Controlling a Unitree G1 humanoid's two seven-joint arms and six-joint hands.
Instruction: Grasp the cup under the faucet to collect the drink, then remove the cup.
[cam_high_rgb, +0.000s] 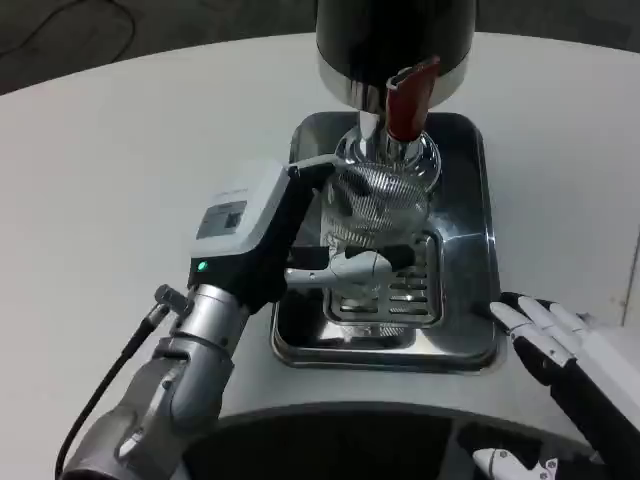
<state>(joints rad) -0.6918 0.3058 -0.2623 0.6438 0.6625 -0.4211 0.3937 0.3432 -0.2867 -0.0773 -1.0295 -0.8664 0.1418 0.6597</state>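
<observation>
Both hands seen | left hand holds cup, faucet partly hidden | right hand empty, cropped

Cup under faucet, over drip tray; left hand left of cup

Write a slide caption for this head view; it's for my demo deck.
Left hand holds ribbed glass cup under the red-handled faucet.

Head cam, one view, looking down.
I'm seeing the white table from above, close in; drip tray centred, dispenser cut off at top edge.
</observation>
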